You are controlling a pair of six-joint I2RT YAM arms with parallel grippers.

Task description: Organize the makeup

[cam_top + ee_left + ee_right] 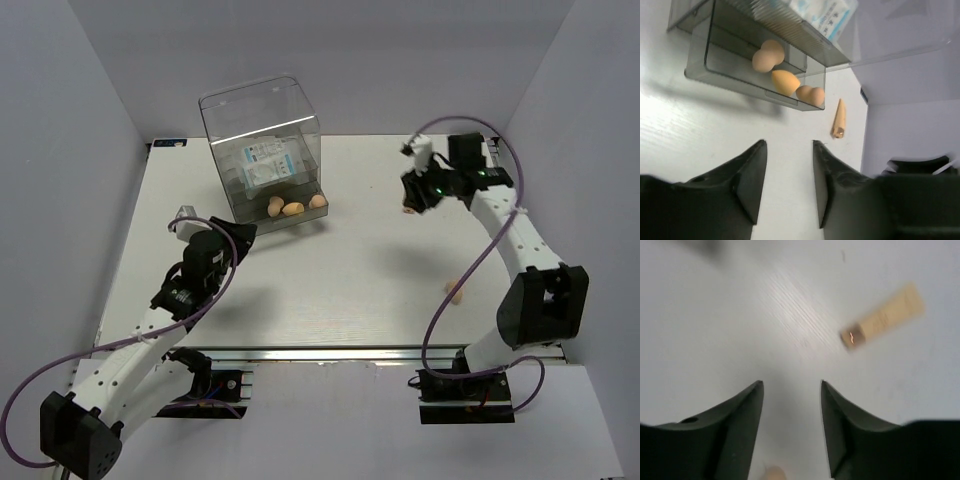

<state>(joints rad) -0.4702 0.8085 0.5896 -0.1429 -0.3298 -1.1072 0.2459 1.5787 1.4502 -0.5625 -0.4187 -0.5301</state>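
The clear drawer box [260,150] stands at the back left with its lower drawer [705,70] pulled out. Three peach sponges [293,208] lie in that drawer, also seen in the left wrist view [767,55]. White-and-blue packets [265,162] sit on the shelf above. A tan cone-shaped tube [839,118] lies on the table to the right of the drawer. My left gripper [789,145] is open and empty, short of the drawer [243,232]. My right gripper [791,383] is open over bare table at the back right [410,195]. A blurred tan tube [882,317] lies ahead and to its right.
A small tan piece [408,208] lies just under the right gripper. Another tan piece [455,292] lies on the table in front of the right arm. White walls enclose the table on the left, back and right.
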